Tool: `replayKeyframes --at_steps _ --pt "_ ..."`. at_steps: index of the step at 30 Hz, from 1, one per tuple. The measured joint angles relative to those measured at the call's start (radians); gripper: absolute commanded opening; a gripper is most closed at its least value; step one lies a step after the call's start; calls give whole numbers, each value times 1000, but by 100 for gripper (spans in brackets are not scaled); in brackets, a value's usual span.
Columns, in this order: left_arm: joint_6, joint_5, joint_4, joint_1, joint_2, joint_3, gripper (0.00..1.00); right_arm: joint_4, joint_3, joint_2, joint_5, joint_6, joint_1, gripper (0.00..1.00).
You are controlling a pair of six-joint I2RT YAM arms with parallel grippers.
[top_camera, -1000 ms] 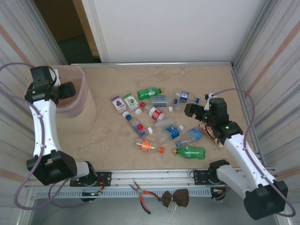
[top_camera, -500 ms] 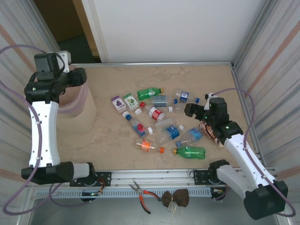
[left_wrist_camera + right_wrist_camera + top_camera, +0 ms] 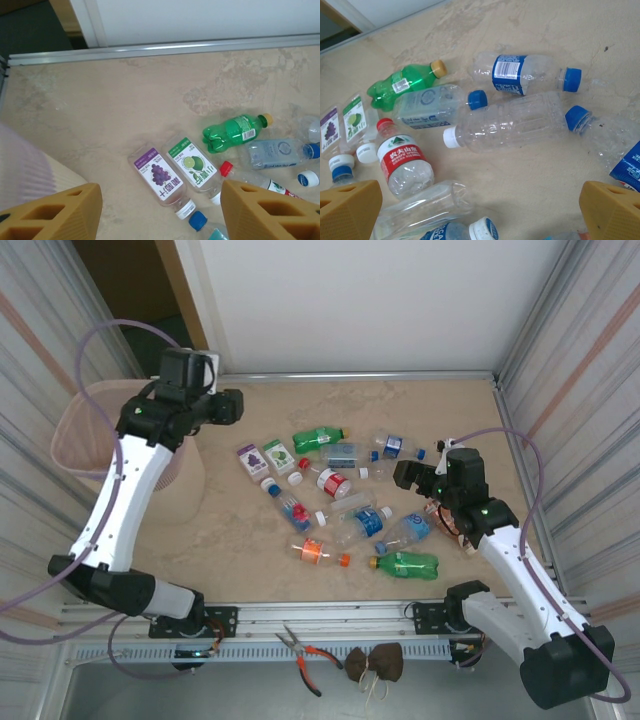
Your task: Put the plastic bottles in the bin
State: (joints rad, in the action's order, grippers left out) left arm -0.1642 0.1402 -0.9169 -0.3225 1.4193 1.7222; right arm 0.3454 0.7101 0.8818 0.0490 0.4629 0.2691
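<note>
The left tool (image 3: 232,406) has swung from the bin (image 3: 70,430) toward the plastic bottles (image 3: 320,438) — open, empty, like the right tool (image 3: 405,476) — next pick due

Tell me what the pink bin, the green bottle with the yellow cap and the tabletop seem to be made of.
The bin looks like thin pale pink plastic, seemingly translucent, with a ribbed band. The green bottle is glossy see-through plastic with a small printed label. The tabletop is beige, marbled and matte: stone or printed laminate, I cannot tell which.
</note>
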Motion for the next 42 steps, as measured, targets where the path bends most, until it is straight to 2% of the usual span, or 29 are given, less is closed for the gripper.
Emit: replayKeyframes --at_steps 7,23,32,42 --pt "-113 62 74 -66 36 -137 64 0 0 0 0 0 0 100" --pt "-472 115 123 -46 275 -261 68 1 0 -27 0 0 0 100" --pt "-580 45 193 1 402 -309 70 4 0 -34 -4 0 0 100" --pt "-612 -28 252 36 488 -309 73 5 0 -34 -9 -3 0 99"
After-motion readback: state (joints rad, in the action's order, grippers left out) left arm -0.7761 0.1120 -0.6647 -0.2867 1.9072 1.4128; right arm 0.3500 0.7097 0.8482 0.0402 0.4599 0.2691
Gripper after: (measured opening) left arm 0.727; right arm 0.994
